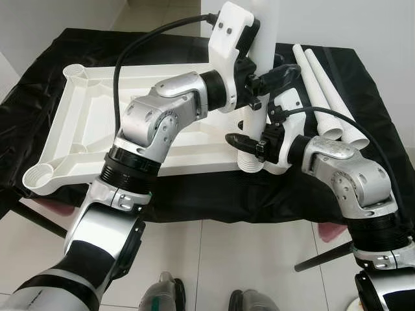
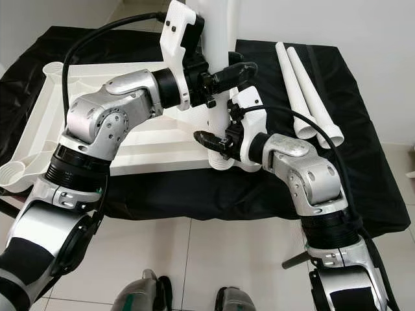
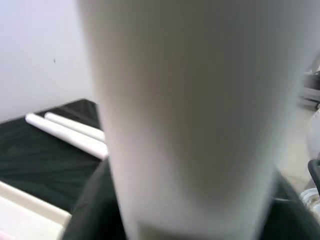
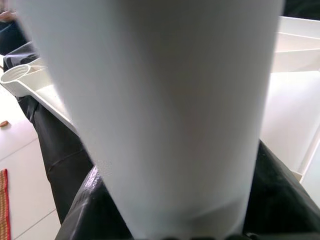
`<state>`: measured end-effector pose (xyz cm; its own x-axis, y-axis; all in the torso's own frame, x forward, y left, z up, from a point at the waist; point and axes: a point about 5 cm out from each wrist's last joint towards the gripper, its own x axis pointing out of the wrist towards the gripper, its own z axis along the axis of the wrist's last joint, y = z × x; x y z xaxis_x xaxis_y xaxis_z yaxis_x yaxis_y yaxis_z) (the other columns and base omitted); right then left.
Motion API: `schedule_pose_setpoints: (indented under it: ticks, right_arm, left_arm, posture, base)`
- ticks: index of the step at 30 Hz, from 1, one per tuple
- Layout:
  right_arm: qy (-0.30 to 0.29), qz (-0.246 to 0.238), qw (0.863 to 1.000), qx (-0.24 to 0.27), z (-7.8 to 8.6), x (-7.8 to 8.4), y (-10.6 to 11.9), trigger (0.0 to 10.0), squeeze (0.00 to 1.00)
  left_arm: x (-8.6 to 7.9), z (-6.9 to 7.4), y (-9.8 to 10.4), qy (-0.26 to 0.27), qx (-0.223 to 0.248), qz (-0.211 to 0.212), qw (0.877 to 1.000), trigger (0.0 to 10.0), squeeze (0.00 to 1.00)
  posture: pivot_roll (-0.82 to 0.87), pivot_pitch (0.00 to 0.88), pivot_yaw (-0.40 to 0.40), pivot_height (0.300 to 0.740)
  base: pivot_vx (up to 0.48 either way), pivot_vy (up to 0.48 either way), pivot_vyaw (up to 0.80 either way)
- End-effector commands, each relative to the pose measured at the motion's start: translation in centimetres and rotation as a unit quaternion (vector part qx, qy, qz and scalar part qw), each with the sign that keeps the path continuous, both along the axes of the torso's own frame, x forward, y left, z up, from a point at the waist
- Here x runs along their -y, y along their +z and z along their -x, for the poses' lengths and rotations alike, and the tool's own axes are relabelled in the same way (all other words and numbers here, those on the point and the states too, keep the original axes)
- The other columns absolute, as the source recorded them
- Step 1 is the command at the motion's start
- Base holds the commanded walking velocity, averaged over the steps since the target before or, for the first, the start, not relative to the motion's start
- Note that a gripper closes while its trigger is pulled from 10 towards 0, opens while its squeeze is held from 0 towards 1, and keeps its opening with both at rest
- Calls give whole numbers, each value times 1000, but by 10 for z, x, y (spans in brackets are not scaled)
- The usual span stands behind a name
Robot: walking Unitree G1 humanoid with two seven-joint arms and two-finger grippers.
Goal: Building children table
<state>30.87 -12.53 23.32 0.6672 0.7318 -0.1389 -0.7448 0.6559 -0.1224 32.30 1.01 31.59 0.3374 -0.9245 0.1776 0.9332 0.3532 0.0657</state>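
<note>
Item 1: white plastic tabletop point(image 1: 97, 123), lying upside down on the black-covered desk point(image 1: 363, 91), occupying the left and centre of the head views; round leg sockets show at its corners, one at the lower left point(image 1: 40, 176) and one at the upper left point(image 1: 76, 71).

Item 2: white table leg point(image 2: 219, 39), standing upright at the tabletop's near right corner, upper centre of the frame, its lower end held free beside the corner socket point(image 2: 224, 162). In both wrist views it appears as a broad, blurred white column.

Item 3: two spare white legs point(image 1: 327, 97), lying side by side on the black cloth, upper right of the frame, well apart from the tabletop.

Item 4: left claw point(image 1: 275, 78), reaching across from the left at upper centre, black fingers closed around the upright leg.

Item 5: right claw point(image 1: 241, 141), lower on the same leg, centre of the frame, fingers clasping it just above its lower end.

Item 6: white tiled floor point(image 1: 246, 259), bottom of the frame, with the robot's feet point(image 1: 165, 295) at the lower edge.
</note>
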Motion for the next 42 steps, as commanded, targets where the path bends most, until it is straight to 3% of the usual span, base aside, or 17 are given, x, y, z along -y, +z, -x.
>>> schedule_pose_setpoints:
  ticks: [1, 10, 11, 15, 21, 26, 30, 36, 39, 42]
  right_arm:
    - [-6, -11, 1000, 19, 2, 0, 5, 10000, 0]
    - [-39, -44, 998, 26, -1, 3, 5, 10000, 0]
    - [-57, -56, 996, 24, -4, 7, 5, 10000, 0]
    - [-71, -64, 995, 23, -5, 10, 4, 10000, 0]
    - [-136, -93, 986, 32, -12, 24, 1, 10000, 0]
    - [-205, -108, 971, 53, -16, 39, 0, 10000, 0]
    - [-221, -108, 967, 61, -16, 43, -1, 10000, 0]
    - [-260, -119, 955, 76, -12, 51, -7, 10000, 0]
    - [-289, -132, 945, 79, -10, 55, -15, 10000, 0]
    - [-289, -132, 945, 79, -10, 55, -15, 10000, 0]
  left_arm:
    - [3, 4, -2, -36, -14, 1, 999, 10000, 1000]
    - [0, 3, 1, -30, -20, 16, 999, 10000, 1000]
    - [-2, 0, 2, -12, -22, 21, 999, 10000, 0]
    - [-5, -2, 4, -1, -28, 32, 999, 10000, 0]
    - [-24, -13, 3, 49, -71, 75, 993, 10000, 0]
    - [-33, -12, -2, 64, -88, 92, 990, 10000, 0]
    - [-35, -11, -6, 68, -90, 93, 989, 10000, 0]
    - [-32, -3, -39, 86, -100, 65, 989, 10000, 0]
    - [-21, 7, -71, 95, -101, 12, 990, 10000, 0]
    - [-21, 7, -71, 95, -101, 12, 990, 10000, 0]
  posture:
    - [-29, 66, 26, 740]
    - [-29, 60, 26, 740]
    - [-24, 55, 24, 740]
    - [-22, 50, 23, 740]
    - [-11, 39, 16, 740]
    - [-5, 34, 9, 740]
    - [-4, 33, 8, 740]
    - [-9, 31, 13, 740]
    - [-7, 31, 13, 740]
    - [-7, 31, 13, 740]
  base:
    - [0, 0, 0]
    - [0, 0, 0]
    - [0, 0, 0]
    - [0, 0, 0]
    - [0, 0, 0]
    - [0, 0, 0]
    - [0, 0, 0]
    - [0, 0, 0]
    - [0, 0, 0]
    - [0, 0, 0]
